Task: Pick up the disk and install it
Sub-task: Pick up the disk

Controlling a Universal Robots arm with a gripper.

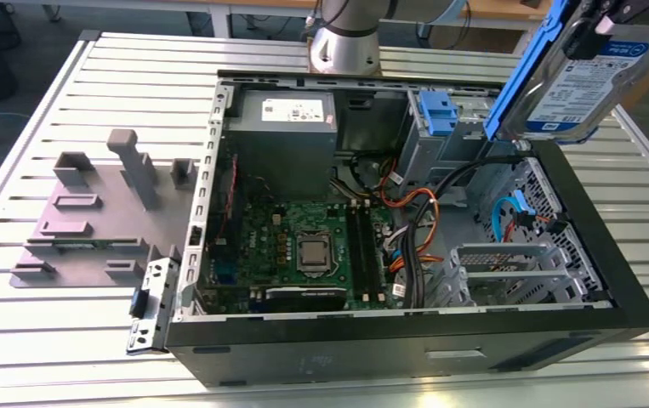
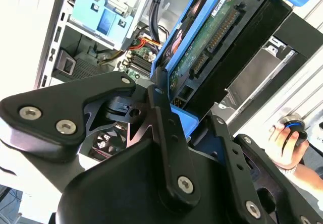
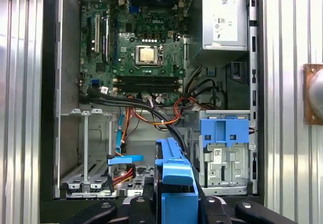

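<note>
- One disk (image 1: 594, 81) is up in the air at the exterior view's upper right, above the far right corner of the open computer case (image 1: 415, 340); label face toward the camera, blue bracket along its edge, clear of the case rim below.
- My gripper (image 2: 174, 115) has its jaws closed on the disk; in the second wrist view the black fingers (image 2: 166, 128) clamp the blue bracket, with the drive's green circuit board and connector edge facing the camera.
- Open room: the case lies on its side with the panel off, so the interior is reachable from above. The grey power supply (image 1: 284, 127) sits in the far corner, the motherboard (image 1: 301, 246) across the floor.
- A blue latch piece (image 1: 438, 110) sits on the drive cage just beside the held disk; the first wrist view shows it (image 3: 225, 131) beyond the bracket tip.
- Black and orange cables (image 1: 415, 212) cross between motherboard and the metal bay (image 1: 506, 272) near the front.
- Cut off: the disk's top and the gripper body run out of the exterior view; I see only the arm base (image 1: 341, 42) there.
- The grey fixture plate (image 1: 86, 221) lies on the slatted table (image 1: 52, 357), right beside the case, at the exterior view's left.
- The second wrist view catches a person's hand (image 2: 285, 143) holding a small dark object at the table edge.
</note>
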